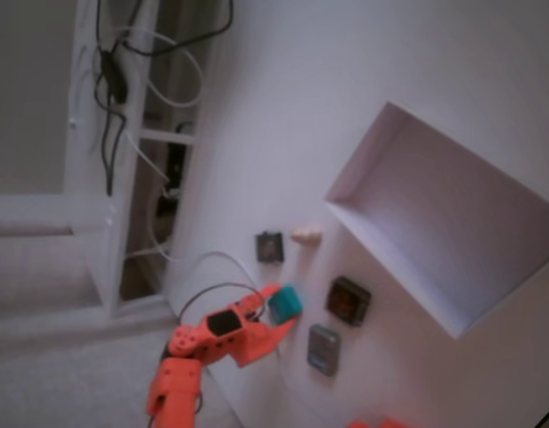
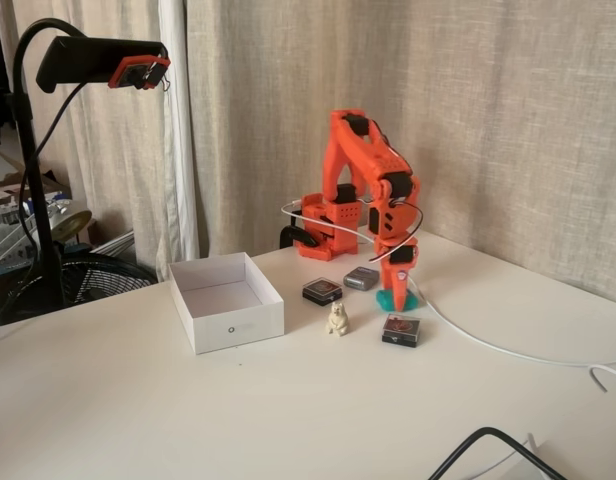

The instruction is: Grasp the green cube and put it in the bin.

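An orange gripper points down at the white table, its fingers set narrowly around the green cube (contact is not clear), while the empty white bin sits well apart to its left in the curtain-side fixed view.

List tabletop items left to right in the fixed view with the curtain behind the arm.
bin → dark square block → small cream figurine → grey block → second dark square block. The green cube and gripper overlap that span, so they are left out.
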Motion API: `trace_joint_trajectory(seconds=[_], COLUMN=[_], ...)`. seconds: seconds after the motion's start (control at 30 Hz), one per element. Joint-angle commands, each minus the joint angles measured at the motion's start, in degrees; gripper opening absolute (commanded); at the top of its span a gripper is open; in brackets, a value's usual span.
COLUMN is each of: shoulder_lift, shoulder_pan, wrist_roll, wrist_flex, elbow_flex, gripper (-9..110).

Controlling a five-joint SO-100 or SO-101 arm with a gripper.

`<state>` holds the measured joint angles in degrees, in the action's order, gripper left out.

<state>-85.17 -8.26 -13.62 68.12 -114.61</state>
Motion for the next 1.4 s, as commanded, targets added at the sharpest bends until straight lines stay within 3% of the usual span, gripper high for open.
trace_joint_trajectory(seconds=[0.0,0.6,0.7,0.97,1.37], shoulder_lift=[-0.88,-1.67,-1.67,-2.29,-2.46], shoulder_pan=[0.62,0.7,0.79,0.79,0.7], wrist_roll=[0.26,0.18,0.18,0.35,1.41], wrist_flex=[2.55,-4.92,-4.31,-7.65,-5.71], elbow_flex=[2.11,3.52,3.52,3.96,4.66], gripper=[13,13,4,4,4])
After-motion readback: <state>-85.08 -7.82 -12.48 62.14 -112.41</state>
